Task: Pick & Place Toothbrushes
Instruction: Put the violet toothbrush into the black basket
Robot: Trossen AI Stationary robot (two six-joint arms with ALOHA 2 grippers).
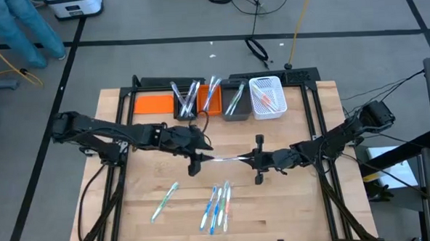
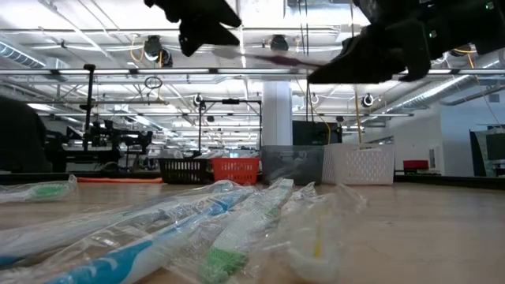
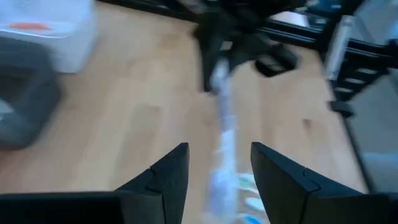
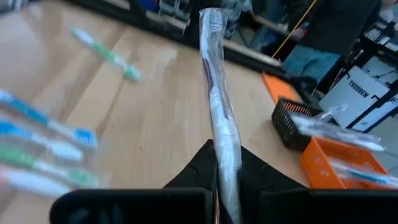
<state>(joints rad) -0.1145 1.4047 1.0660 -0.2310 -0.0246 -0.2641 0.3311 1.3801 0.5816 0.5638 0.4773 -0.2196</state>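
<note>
Held item: one slim toothbrush in a shiny clear wrapper (image 1: 227, 158) hangs above the middle of the pale wooden table (image 1: 292, 211), spanning the gap between the two claws.
Right claw: the right claw (image 1: 254, 161) is closed tight on one end of that wrapped toothbrush (its wrist view shows the wrapper pinched between the dark fingers).
Left claw: the left claw (image 1: 197, 163) sits at the other end with its fingers (image 3: 168, 177) parted; the wrapper runs between them, and I cannot tell whether it touches them.
Step, as I judge it: a hand-over between arms, the brush now carried by the right side.
Done: wrapped toothbrushes already stand in the black mesh bin (image 1: 186, 107), the small orange bin (image 1: 211, 105) and the grey bin (image 1: 235, 109); the white mesh basket (image 1: 267, 98) holds something pink-red.
Left: a cluster of blue, green and white wrapped toothbrushes (image 1: 217, 205) lies on the near part of the table, with a single green wrapped one (image 1: 164, 202) apart to its left.
Progress: roughly halfway by my guess.
</note>
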